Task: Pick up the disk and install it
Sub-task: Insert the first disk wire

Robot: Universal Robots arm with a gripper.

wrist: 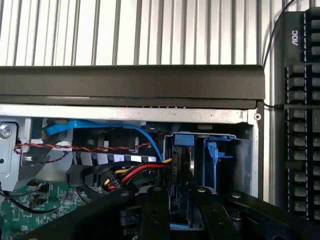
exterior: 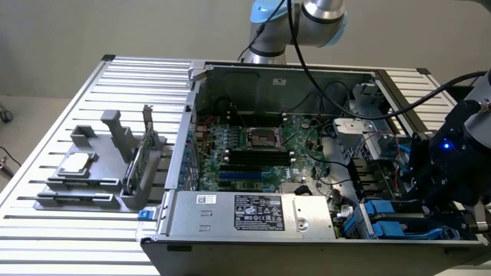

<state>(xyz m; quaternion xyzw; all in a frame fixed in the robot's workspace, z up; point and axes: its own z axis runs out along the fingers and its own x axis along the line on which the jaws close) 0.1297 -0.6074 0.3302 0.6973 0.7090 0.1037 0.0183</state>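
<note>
- The desk (exterior: 92,241) is a bed of pale ribbed metal slats, with a plain beige wall behind it.
- An open computer case (exterior: 284,75) lies on it, motherboard (exterior: 253,152) up.
- A grey fixture (exterior: 100,172) sits at the exterior view's left.
- The disk (wrist: 181,172) stands edge-on in the blue-railed drive bay (wrist: 217,160) at the case's corner.
- The claw (wrist: 176,212) straddles the disk; whether it clamps it I cannot tell.
- A black keyboard (wrist: 300,115) lies beside the case.

Open computer case (exterior: 307,75) on slatted table (exterior: 61,241), motherboard (exterior: 253,152) exposed, power supply (exterior: 253,214) at front. Hand (exterior: 452,215) low over blue drive bays (exterior: 387,221) at exterior view's right. Grey fixture (exterior: 100,172) holds processor chip (exterior: 77,164).
</note>
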